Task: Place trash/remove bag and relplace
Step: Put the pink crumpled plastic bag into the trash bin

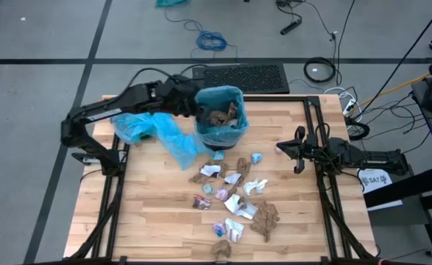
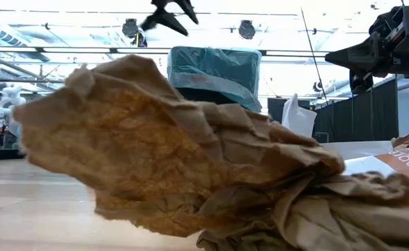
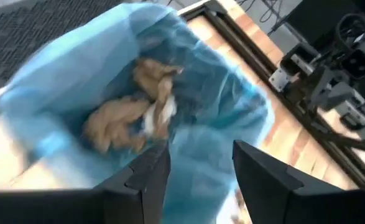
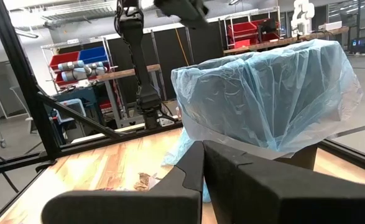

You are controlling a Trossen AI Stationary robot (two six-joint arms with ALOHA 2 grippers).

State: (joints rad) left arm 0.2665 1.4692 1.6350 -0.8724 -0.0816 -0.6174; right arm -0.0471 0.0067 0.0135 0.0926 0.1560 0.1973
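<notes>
Left end effector (image 1: pixel 188 103) hangs over the blue-lined bin (image 1: pixel 220 118), fingers apart and empty. Brown wads lie inside; more trash (image 1: pixel 234 199) litters the bench (image 1: pixel 157 213). Right end effector (image 1: pixel 298 151) waits shut at the bench's edge.

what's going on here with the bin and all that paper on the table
The left gripper hangs open over the bin, which is lined with a blue bag and already holds some brown and white paper. Many more scraps lie scattered on the table in front of the bin. The right gripper waits shut at the table's right edge, holding nothing.
</notes>
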